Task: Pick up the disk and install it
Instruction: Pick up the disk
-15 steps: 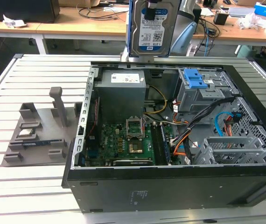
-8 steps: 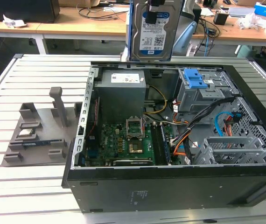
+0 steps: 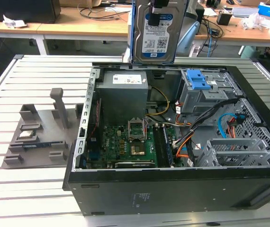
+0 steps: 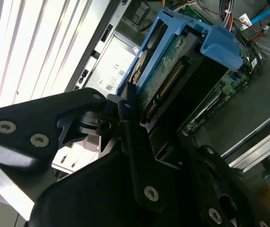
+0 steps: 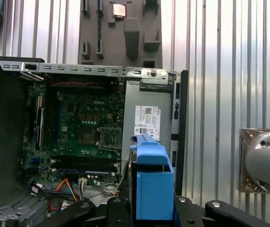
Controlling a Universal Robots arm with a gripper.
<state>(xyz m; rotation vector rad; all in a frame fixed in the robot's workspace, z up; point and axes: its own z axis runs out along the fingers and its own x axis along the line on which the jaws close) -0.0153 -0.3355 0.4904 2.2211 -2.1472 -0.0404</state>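
Gripper (image 4: 123, 101) pointing downward, fingers (image 4: 131, 137) clamped on the disk (image 4: 170, 56), arm held high

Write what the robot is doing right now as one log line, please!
gripper: shut on the disk | disk: held upright above the open computer case | install: not yet done

cluttered wooden desks (image 3: 78, 27) behind a slatted grey metal table (image 3: 35, 71).
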